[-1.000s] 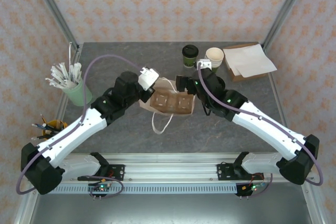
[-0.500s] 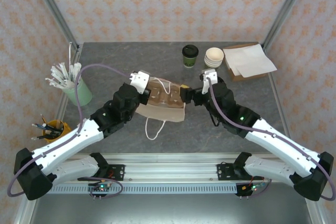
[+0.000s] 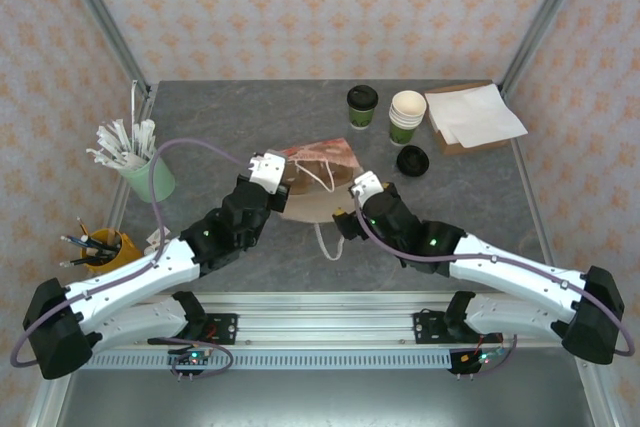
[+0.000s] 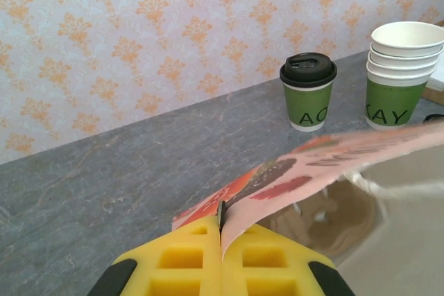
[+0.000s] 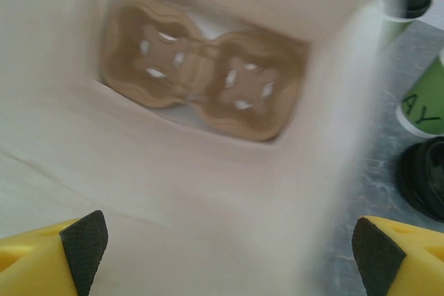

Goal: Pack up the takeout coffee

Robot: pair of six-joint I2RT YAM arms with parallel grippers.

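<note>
The paper bag (image 3: 320, 172) stands upright mid-counter (image 3: 220, 117), its mouth facing up. The left gripper (image 4: 220, 230) is clenched on a thin strip of its upper lip, and that is the weak spot. As I judge it, a tug could tear the paper or let it slip out, and the mouth would fall shut.

The right gripper (image 5: 229, 247) is released, fingers spread wide at the bag's mouth and grasping nothing. If it pushes in, it could crumple the near wall or shove the cup carrier (image 5: 201, 77) aside.

The takeout coffee (image 3: 362, 105), lid on, stands by the far edge, well apart from the bag. The stack of lidless cups (image 3: 407, 117) is just beside it, so a wide reach could topple them. A loose black lid (image 3: 412, 160) lies nearer the bag.

In the left wrist view the coffee cup shows dark letters like "AO", cut off by the curve. The stack shows "KAY". The bag's red and orange print is too blurred to read.
</note>
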